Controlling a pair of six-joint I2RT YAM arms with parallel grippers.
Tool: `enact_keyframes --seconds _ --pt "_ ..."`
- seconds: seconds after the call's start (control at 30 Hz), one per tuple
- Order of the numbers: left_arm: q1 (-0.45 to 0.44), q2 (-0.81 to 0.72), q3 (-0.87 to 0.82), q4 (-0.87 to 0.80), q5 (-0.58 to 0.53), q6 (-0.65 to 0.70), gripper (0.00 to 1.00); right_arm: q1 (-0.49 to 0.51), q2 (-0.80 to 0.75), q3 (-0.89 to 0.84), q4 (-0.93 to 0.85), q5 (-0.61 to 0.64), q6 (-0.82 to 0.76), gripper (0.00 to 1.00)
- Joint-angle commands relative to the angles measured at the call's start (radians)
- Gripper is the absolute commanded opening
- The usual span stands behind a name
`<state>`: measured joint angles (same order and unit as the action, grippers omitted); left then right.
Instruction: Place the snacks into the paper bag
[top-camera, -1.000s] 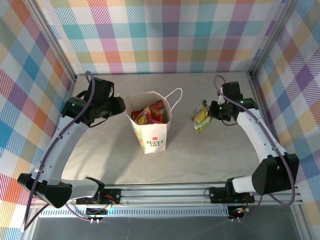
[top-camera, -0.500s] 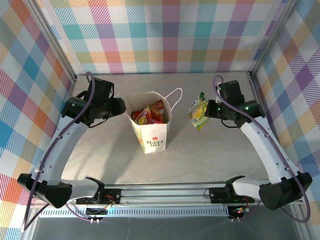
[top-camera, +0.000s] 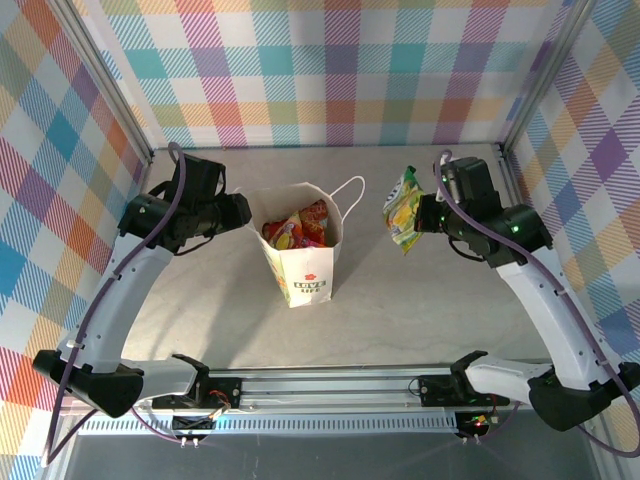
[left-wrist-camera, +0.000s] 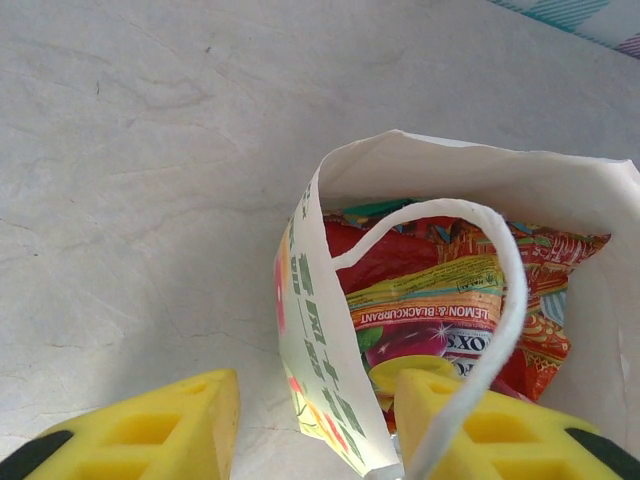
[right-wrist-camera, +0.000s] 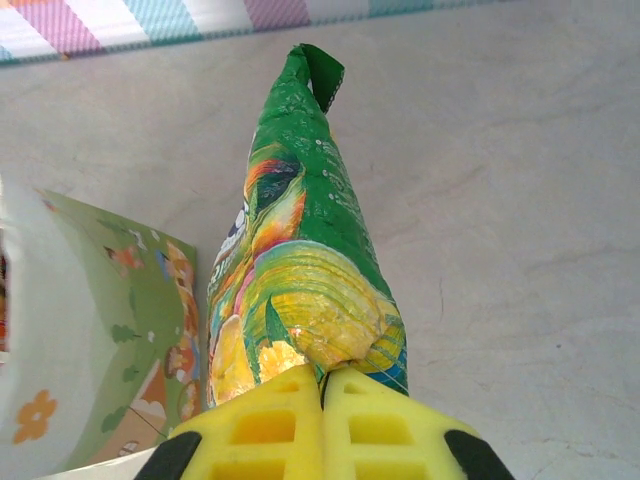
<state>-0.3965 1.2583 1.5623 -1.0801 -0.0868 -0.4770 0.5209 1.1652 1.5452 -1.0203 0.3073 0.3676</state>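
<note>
As viewed from the arm bases, white printed paper bag (top-camera: 305, 275) stood upright mid-counter (top-camera: 420, 290), red and orange foil packets (top-camera: 297, 226) inside. Beyond, left fingers (left-wrist-camera: 170, 420) apart, astride its left wall. Right fingers (right-wrist-camera: 270, 425) clamped green-yellow crinkly foil packet (top-camera: 403, 208) aloft, beside bag.

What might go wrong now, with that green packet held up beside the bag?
The right fingers pinch the green-yellow packet by one end only, so it may slip or swing. The paper bag looks well filled, so the packet might snag on its rim or cord handle. The left fingers straddle just one wall, so a bump could tip it.
</note>
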Motion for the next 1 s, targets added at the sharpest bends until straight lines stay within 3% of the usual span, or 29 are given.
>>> enact_keyframes --seconds 0.0,0.33,0.7,0.97 --pt "0.01 -0.02 0.026 -0.022 0.017 0.013 0.45 0.044 -0.023 0.066 0.002 0.068 -0.028 0.0" --pt "0.01 -0.019 0.021 -0.021 0.018 0.01 0.46 0.261 0.025 0.253 0.001 0.274 -0.114 0.0" --pt "0.01 -0.038 0.017 -0.041 -0.002 0.006 0.47 0.411 0.126 0.464 0.043 0.468 -0.292 0.0" --pt "0.01 -0.065 -0.002 -0.03 -0.011 0.002 0.49 0.524 0.263 0.639 0.117 0.497 -0.447 0.0"
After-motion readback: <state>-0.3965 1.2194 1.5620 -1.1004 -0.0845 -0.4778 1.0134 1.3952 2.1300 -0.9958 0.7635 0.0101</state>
